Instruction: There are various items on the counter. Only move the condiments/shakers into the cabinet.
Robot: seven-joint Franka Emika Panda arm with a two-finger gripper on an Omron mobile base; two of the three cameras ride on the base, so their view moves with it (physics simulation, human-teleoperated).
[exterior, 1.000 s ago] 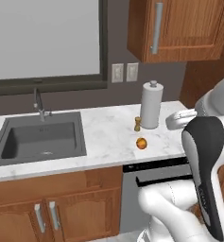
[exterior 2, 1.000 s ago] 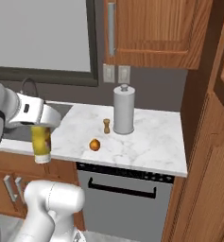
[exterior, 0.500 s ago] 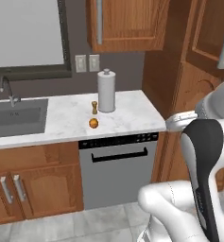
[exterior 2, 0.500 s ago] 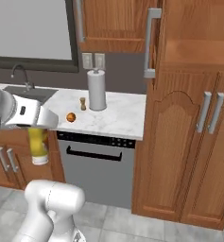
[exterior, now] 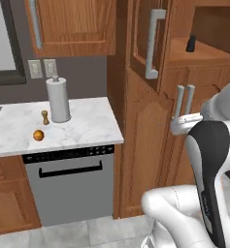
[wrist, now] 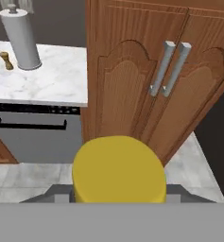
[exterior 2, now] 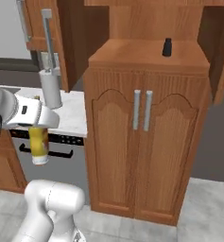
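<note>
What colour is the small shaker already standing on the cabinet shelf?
Black; the shaker shows best in the right base view.

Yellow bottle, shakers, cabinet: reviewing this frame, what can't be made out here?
- Yellow bottle: its top, hidden under the gripper in the right base view; in the hand view its top hides the rest of it.
- Wooden shaker: too small for detail in the left base view.
- Black shaker on the cabinet shelf: small, no detail.
- Cabinet: upper interior cut off by the top edge.
</note>
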